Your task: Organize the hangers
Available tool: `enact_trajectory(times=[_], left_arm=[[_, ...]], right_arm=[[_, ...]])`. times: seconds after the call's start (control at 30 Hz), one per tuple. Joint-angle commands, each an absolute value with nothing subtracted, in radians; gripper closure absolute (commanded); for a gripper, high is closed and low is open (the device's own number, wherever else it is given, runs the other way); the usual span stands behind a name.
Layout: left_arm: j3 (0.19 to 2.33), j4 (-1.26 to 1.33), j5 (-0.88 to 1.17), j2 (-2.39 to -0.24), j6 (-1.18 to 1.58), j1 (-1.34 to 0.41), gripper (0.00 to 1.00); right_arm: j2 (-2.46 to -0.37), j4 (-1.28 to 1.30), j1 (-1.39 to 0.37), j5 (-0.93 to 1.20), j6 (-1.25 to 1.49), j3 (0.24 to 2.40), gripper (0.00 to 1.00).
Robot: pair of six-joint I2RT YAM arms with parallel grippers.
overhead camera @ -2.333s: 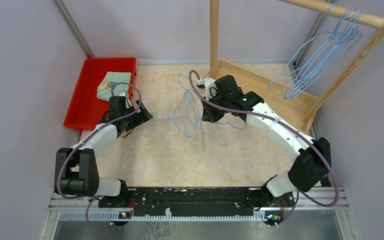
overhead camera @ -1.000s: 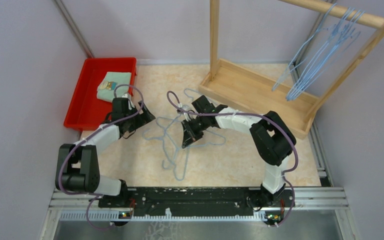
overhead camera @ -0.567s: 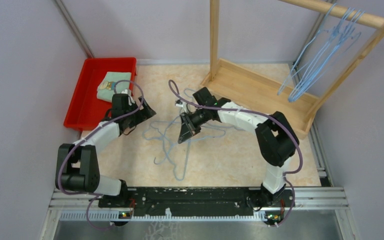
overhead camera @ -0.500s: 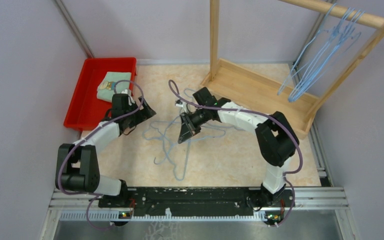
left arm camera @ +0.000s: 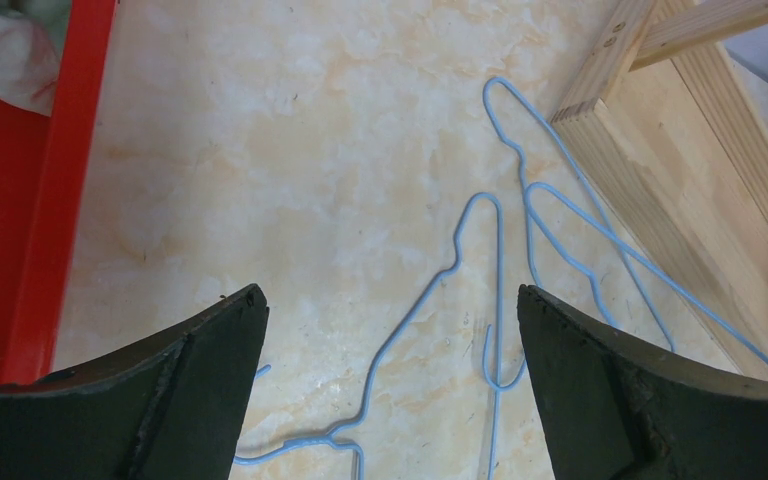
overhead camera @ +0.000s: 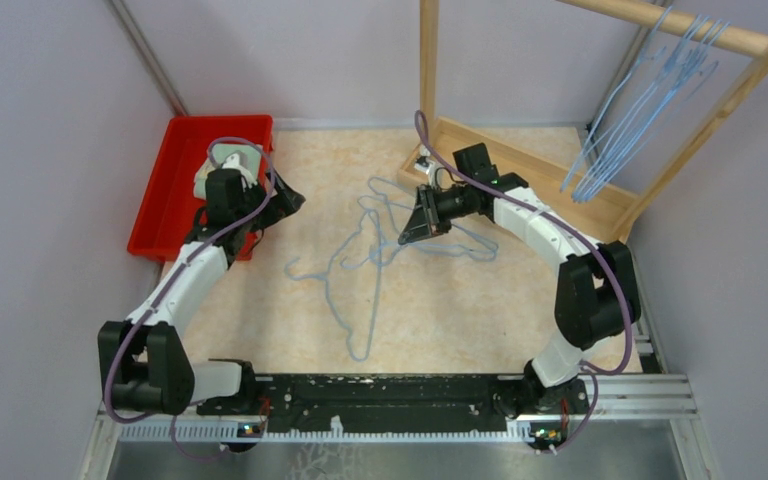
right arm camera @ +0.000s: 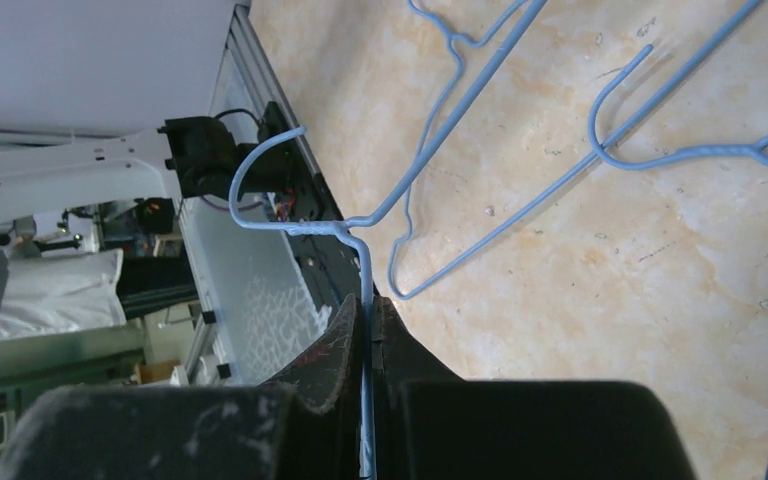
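Top external: the right claw [overhead camera: 412,228] now sits over the middle of the table [overhead camera: 480,310], just beside the rack [overhead camera: 530,190] base. Half a second ago it was further left and nearer the near edge. The left claw [overhead camera: 285,203] has pushed further toward the far-left corner, beside the tray [overhead camera: 150,215], and its arm is straighter than before. The loose hangers [overhead camera: 368,262] lie tangled mid-table. The pile has been drawn out toward the rack since the last frame, and one long loop reaches toward the near edge. The hung hangers [overhead camera: 615,130] are on the rack rail at far right, as before.

Right wrist: the fingers are pressed together on the wire of the held hanger [right arm camera: 355,228], just below its twisted neck, with the hook pointing away from the claw. This grip cannot be made out from above. Other loose wires lie on the table beyond it.

Left wrist: the left claw is spread wide with nothing between its fingers, above the table. The hooks of the loose hangers lie below it, with one hanger's bent end at the corner of the rack base. The tray wall runs down the left of the view, with a cloth [left arm camera: 10,45] inside it. From above, the arm partly covers that cloth.
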State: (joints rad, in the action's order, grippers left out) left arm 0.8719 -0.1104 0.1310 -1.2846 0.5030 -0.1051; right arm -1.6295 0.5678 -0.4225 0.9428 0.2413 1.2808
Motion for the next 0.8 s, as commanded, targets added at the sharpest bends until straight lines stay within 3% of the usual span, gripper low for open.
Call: enact_trajectory(times=[0.0, 0.17, 0.43, 0.77], left_arm=[[0.884, -0.105, 0.159, -1.279, 0.499, -0.107, 0.00], [0.886, -0.047, 0.197, -1.325, 0.533, -0.125, 0.00], [0.922, -0.023, 0.189, -1.380, 0.527, -0.191, 0.00], [1.064, 0.027, 0.191, -1.532, 0.553, -0.297, 0.00]], right_arm=[[-1.611, 0.444, -0.410, 1.031, 0.339, 1.343, 1.00], [-1.609, 0.145, -0.385, 1.070, 0.612, 1.344, 1.00], [-1.690, -0.720, -0.362, 1.021, 1.322, 1.241, 1.00], [-1.724, -0.551, -0.423, 1.034, 1.165, 1.326, 1.00]])
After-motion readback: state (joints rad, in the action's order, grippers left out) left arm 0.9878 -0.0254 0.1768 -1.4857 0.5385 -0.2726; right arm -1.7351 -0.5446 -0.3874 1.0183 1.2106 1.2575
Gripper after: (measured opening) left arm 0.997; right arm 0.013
